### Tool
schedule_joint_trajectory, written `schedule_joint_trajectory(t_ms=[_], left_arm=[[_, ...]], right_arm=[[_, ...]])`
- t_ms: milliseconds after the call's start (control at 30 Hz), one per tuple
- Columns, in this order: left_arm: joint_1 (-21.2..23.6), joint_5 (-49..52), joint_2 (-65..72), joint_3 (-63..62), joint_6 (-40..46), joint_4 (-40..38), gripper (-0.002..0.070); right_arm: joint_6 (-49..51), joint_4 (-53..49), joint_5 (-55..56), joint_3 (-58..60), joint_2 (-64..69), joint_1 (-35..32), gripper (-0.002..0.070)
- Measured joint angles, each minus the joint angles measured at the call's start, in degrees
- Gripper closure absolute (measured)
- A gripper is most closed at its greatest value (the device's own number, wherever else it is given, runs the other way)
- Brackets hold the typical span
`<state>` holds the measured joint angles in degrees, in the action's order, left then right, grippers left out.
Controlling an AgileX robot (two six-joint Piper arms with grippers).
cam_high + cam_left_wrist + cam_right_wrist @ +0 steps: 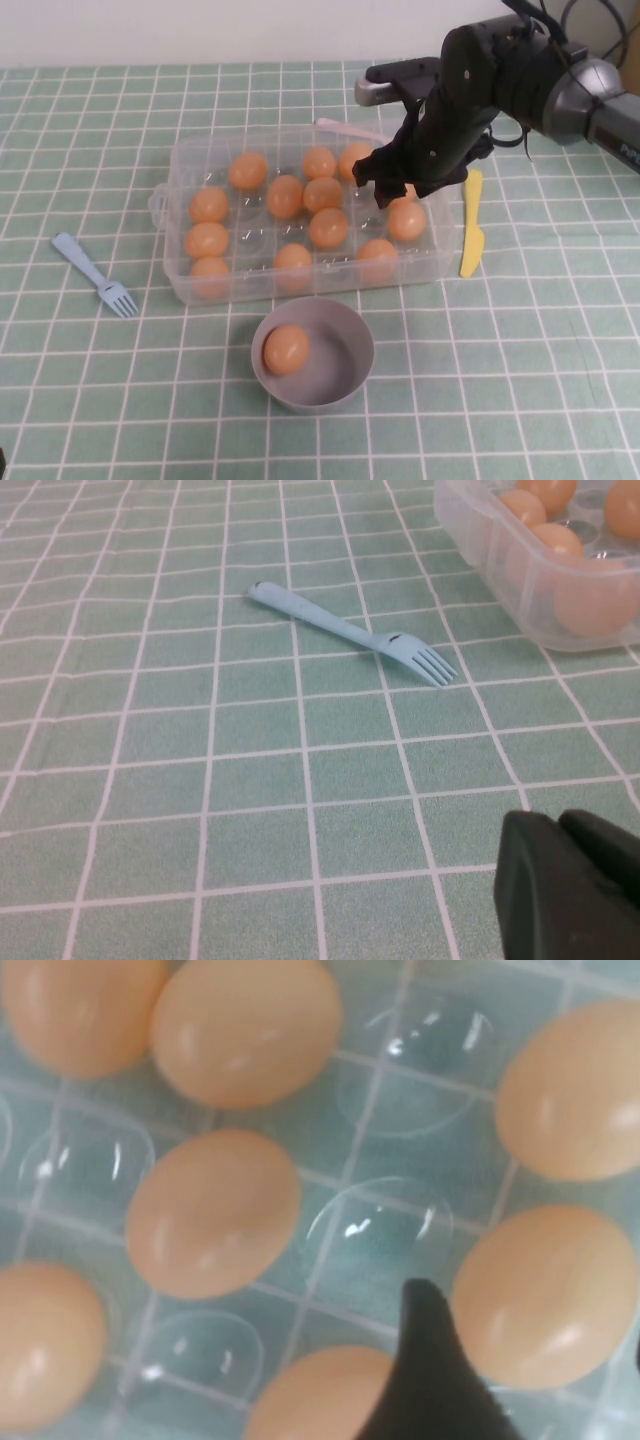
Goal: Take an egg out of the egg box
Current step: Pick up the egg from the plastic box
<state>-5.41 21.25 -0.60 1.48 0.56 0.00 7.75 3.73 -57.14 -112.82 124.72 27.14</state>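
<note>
- Left pincer: low over bare tabletop, near a blue fork; it is shut and empty.
- The clear egg box sits mid-tabletop, with orange-tan eggs in many cups and some cups empty.
- A grey bowl just in front holds one egg.
- Right pincer hovers spread above the box's right half. Centre it on the egg before closing gently.
- Lift straight up; the box walls and a yellow utensil crowd the right side.
</note>
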Motion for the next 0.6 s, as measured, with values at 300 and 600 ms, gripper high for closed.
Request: schedule_joint_trajectory(t_ms=[300,600], left_arm=[[0.0,0.0,0.0,0.0,0.0,0.0,0.0678],[0.0,0.0,0.0,0.0,0.0,0.0,0.0678]], right_arm=[[-17.7,-0.2,-0.6,0.0,0.0,0.0,0.011],[-24.2,-0.3,0.7,-0.3,0.9,0.0,0.0085]])
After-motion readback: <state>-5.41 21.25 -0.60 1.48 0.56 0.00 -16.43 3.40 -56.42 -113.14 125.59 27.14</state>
